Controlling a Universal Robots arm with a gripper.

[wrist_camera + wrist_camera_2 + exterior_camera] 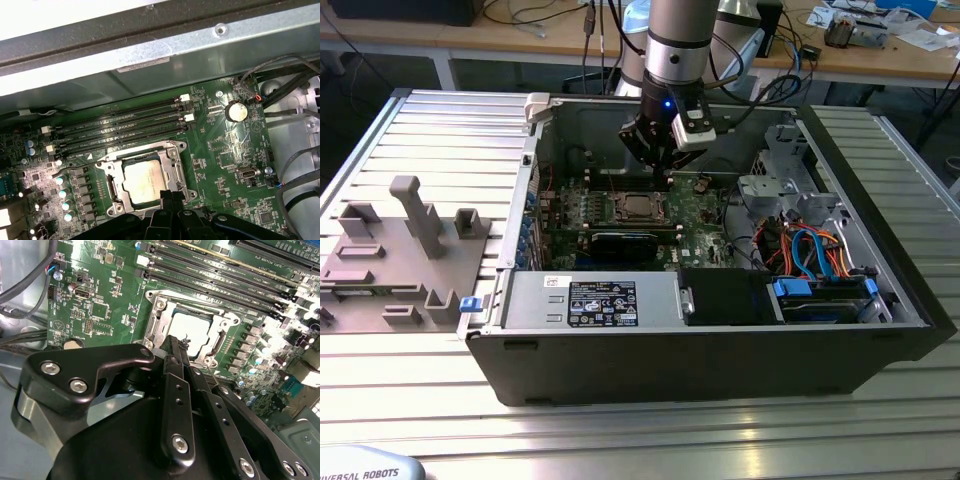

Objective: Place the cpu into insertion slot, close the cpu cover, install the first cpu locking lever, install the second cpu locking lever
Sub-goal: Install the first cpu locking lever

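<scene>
1. Ribbed aluminium forms the desk (420, 130). On it an open computer case (720, 350) lies with its open side up, and the arm (677, 40) reaches down into it.
2. In the second wrist view we see the gripper (177, 346) low over the green circuit board (100, 310). Its black fingers (175, 385) are drawn together at the tips, and nothing is pinched between them.
3. Those tips hover a little above the insertion slot (159, 304), clear of the cpu cover (175, 167).
4. The cpu (192, 330) lies flat inside the slot, its silvery-grey top showing through the cover's window. The cover lies down around it.
5. In the first wrist view, a thin wire lever (75, 167) slants out from one corner of the slot over the board. We cannot tell whether it is latched.
6. Long black memory slots (120, 127) run side by side just beyond the slot, and a round coin cell (236, 111) sits farther out on the board.
7. In the exterior view, blue and orange cables (810, 250) bunch inside the case toward the exterior view's right. A grey fixture block (390, 260) rests on the desk at the exterior view's left, apart from the case.
</scene>
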